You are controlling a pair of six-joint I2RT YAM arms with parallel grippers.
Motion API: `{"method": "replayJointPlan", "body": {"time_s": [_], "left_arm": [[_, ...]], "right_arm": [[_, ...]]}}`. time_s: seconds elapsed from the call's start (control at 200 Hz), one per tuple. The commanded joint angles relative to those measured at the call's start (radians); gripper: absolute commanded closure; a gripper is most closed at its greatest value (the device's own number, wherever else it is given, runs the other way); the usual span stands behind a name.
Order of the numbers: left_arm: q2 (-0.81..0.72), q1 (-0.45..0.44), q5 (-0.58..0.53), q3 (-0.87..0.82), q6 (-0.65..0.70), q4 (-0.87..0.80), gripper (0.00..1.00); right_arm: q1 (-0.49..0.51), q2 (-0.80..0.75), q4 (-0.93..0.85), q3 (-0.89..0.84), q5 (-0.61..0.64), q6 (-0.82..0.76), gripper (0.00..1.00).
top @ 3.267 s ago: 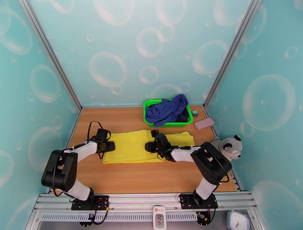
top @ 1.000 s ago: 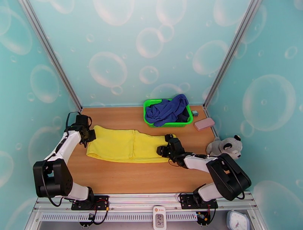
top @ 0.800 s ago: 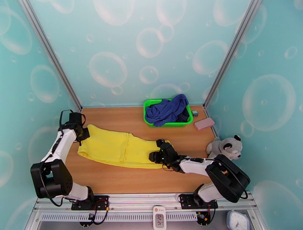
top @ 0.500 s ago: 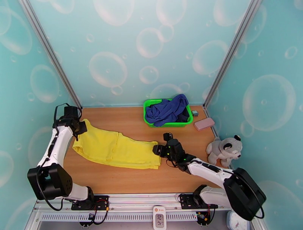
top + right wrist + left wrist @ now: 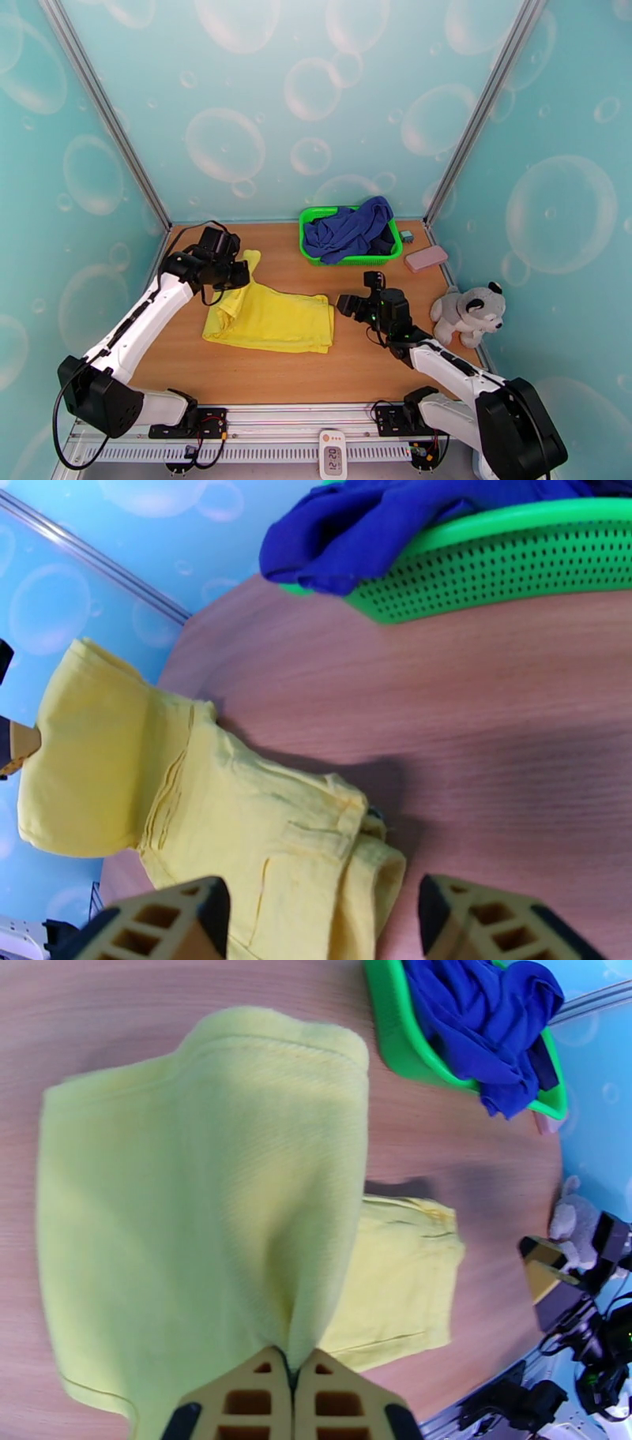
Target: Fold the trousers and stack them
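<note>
The yellow trousers (image 5: 276, 320) lie on the wooden table, their left end lifted off the surface. My left gripper (image 5: 239, 272) is shut on that raised end, and the fabric (image 5: 205, 1197) hangs below the shut fingers (image 5: 261, 1386) in the left wrist view. The gripper itself (image 5: 292, 1366) pinches a fold. My right gripper (image 5: 345, 304) stands open just right of the trousers' right edge, apart from it. In the right wrist view its spread fingers (image 5: 158, 922) frame the near end of the trousers (image 5: 261, 827), with nothing between them (image 5: 324, 910).
A green basket (image 5: 371, 259) holding a blue cloth (image 5: 351, 225) stands at the back, right of centre. A pink flat item (image 5: 426, 257) and a small grey object (image 5: 406, 236) lie by the right wall. A plush toy (image 5: 472, 309) sits at the right edge.
My left gripper swung from the far left corner to the right, carrying the trousers' left end up and over. My right gripper drew back to the right, off the trousers' edge.
</note>
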Motion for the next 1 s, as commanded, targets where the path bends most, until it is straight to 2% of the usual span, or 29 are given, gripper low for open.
{"method": "replayJointPlan", "body": {"time_s": [0.0, 0.245, 0.47, 0.645, 0.8, 0.995], "left_arm": [[0.048, -0.088, 0.025, -0.016, -0.143, 0.131, 1.0], [0.164, -0.24, -0.019, -0.009, -0.27, 0.227, 1.0], [0.212, -0.325, -0.044, -0.043, -0.393, 0.363, 1.0], [0.232, -0.358, -0.123, -0.037, -0.475, 0.377, 1.0], [0.275, -0.372, -0.111, -0.022, -0.579, 0.405, 1.0], [0.344, -0.414, -0.094, 0.039, -0.584, 0.38, 1.0]], "right_arm": [[0.011, 0.022, 0.073, -0.01, -0.05, 0.007, 0.34], [0.015, 0.016, 0.095, -0.05, -0.03, 0.028, 0.34], [0.03, 0.068, 0.15, -0.073, -0.017, 0.05, 0.34], [0.078, 0.147, 0.215, -0.069, -0.006, 0.089, 0.35], [0.104, 0.186, 0.275, -0.096, 0.018, 0.132, 0.36], [0.116, 0.245, 0.313, -0.089, 0.025, 0.152, 0.36]]}}
